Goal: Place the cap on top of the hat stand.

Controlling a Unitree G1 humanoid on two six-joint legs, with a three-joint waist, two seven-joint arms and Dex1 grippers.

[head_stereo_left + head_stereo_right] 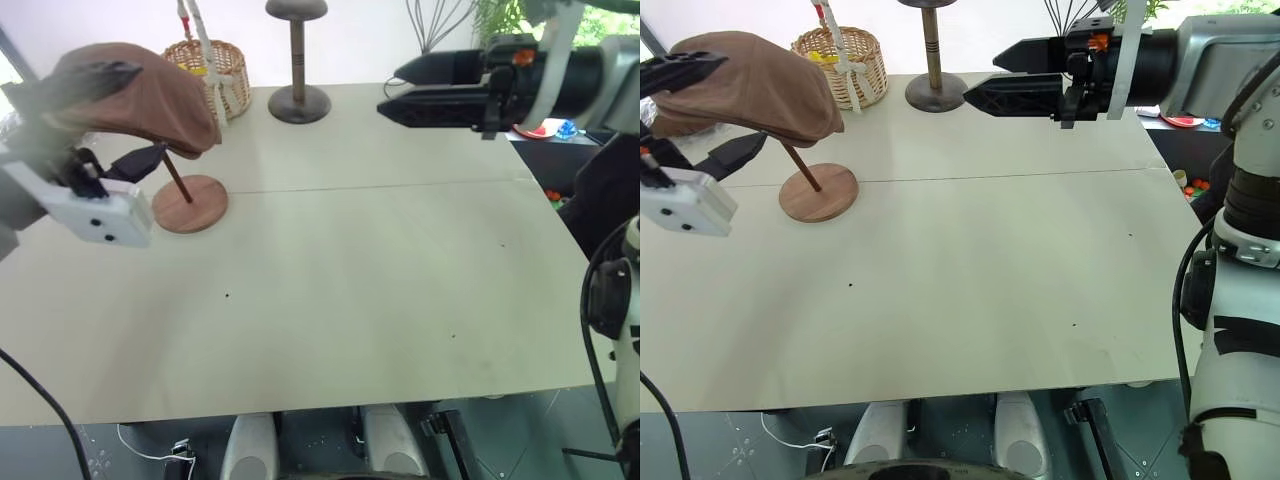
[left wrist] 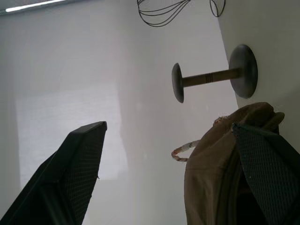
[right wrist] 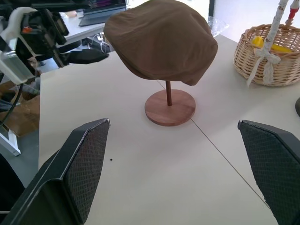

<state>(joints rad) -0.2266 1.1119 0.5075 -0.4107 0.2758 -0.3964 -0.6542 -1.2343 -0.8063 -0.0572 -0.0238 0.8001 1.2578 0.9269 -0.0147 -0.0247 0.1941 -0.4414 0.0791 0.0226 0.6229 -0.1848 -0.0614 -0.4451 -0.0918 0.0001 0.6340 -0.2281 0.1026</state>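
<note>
We see the cap (image 3: pixel 161 40), a soft brown flat cap with a rounded dome, sitting on top of the stand (image 3: pixel 169 107) and hiding its disc. It tilts, its brim end drooping lower than the other. The stand is reddish-brown wood: a round flat base on the bench, and a thin rod slanting up from the base into the cap's underside. From the head camera, both sit at about ten o'clock on the bench.
</note>
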